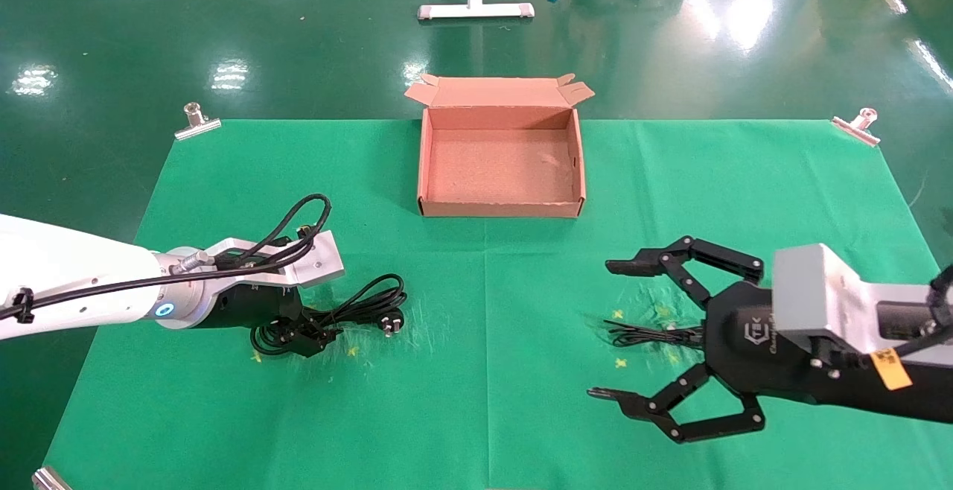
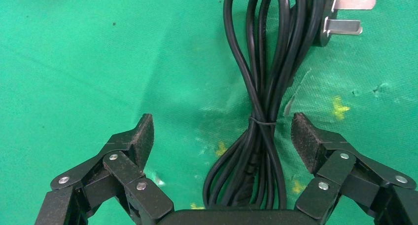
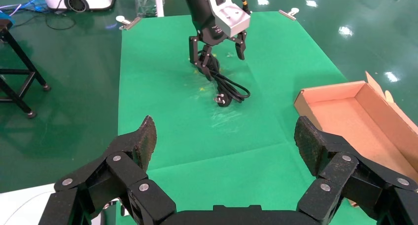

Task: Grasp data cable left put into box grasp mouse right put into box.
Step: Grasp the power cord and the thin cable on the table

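Green cloth (image 1: 223, 415) covers the bench, and shiny clips (image 1: 197, 121) pinch it down at the far corners. The box (image 1: 500, 207) sits in the middle of the far edge, with its small flaps sticking out past the edge and bare brown cardboard showing inside. The data cable (image 1: 350, 311) lies on the left half of the bench, nearer the front edge than the far one. It is a thick black cord bunched in long loops, with a thin tie around its middle, and its plug (image 2: 328, 18) points toward the front edge of the bench with flat metal prongs showing. The left gripper (image 1: 301, 330) is right down over the end of the cable that is far from the plug. Its claw is spread wide, with one finger (image 2: 140, 136) on each side of the bundle, and the pads are not touching the cord. The right gripper (image 1: 607, 330) hangs over the right half of the bench, nearer the front edge. Its claw is also spread wide and holds nothing. A thin black cord (image 1: 644, 335) lies on the cloth between its two fingers, running back under the claw. The mouse itself is hidden, so I cannot tell just where it sits.
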`<act>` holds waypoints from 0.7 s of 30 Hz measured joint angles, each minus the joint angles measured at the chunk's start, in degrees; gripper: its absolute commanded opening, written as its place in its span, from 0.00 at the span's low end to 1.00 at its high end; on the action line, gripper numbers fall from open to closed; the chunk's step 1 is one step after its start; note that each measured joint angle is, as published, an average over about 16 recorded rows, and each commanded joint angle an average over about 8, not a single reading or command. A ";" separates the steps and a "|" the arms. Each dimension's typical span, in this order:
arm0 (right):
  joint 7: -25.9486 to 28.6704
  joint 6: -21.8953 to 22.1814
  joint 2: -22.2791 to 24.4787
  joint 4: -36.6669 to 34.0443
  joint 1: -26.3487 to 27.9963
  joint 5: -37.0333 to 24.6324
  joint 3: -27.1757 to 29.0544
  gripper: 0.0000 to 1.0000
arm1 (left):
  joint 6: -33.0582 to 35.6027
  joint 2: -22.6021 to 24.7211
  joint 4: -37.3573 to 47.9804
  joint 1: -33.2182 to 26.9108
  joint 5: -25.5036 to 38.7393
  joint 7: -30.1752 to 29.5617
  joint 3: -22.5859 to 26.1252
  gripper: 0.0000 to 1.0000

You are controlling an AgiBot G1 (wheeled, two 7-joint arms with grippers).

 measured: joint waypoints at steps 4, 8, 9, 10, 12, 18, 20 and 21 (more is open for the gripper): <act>-0.02 0.20 0.07 -0.02 0.04 -0.31 -0.03 1.00 | 0.22 0.40 0.01 -0.12 0.98 -0.56 0.34 1.00; -0.28 0.74 0.15 0.01 0.15 -1.75 -0.36 1.00 | 0.45 0.72 0.03 -0.23 1.76 -1.04 0.63 1.00; -0.39 0.97 0.19 0.04 0.21 -2.48 -0.55 1.00 | 0.51 0.79 0.03 -0.26 1.94 -1.14 0.69 1.00; -0.49 1.22 0.23 0.07 0.30 -3.40 -0.81 1.00 | 0.58 0.86 0.03 -0.30 2.10 -1.24 0.75 1.00; -0.64 1.88 0.18 0.13 0.65 -5.99 -1.57 1.00 | 0.71 0.97 0.03 -0.36 2.35 -1.41 0.86 1.00; 0.09 4.89 -0.94 0.15 2.45 -17.22 -5.05 1.00 | 0.81 1.08 0.02 -0.41 2.51 -1.57 0.92 1.00; 0.76 6.19 -1.68 0.08 3.22 -21.70 -6.46 1.00 | 0.81 1.08 0.02 -0.42 2.51 -1.57 0.92 1.00; 1.23 6.83 -2.13 0.01 3.62 -23.95 -7.17 1.00 | 0.81 1.08 0.02 -0.42 2.51 -1.57 0.92 1.00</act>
